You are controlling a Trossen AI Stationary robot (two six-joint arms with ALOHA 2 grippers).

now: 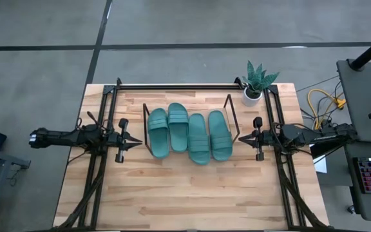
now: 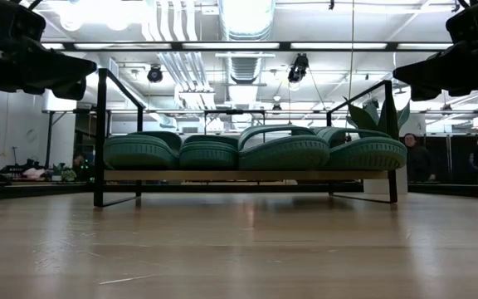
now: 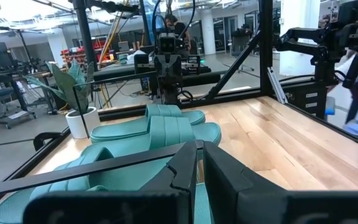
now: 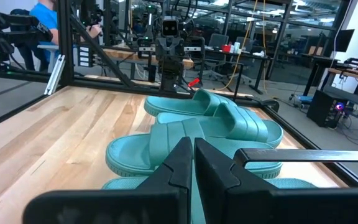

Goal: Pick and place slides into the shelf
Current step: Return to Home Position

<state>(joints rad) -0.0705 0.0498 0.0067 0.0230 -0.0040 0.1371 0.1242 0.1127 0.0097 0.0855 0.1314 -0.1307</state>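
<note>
While the left gripper [image 1: 136, 143] and right gripper [image 1: 241, 136] sit closed and empty, flanking the shelf [image 1: 230, 106], four slides [image 1: 189, 134] lie on it — two sit further forward and could slip off if bumped

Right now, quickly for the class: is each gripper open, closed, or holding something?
Left gripper: closed, empty, beside the shelf's left end.
Right gripper: closed, empty, beside its right end.

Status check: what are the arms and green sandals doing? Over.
Both grippers shut: left gripper beside shelf's left end, right gripper beside its right. Four sandals on shelf. Nothing blocking.
</note>
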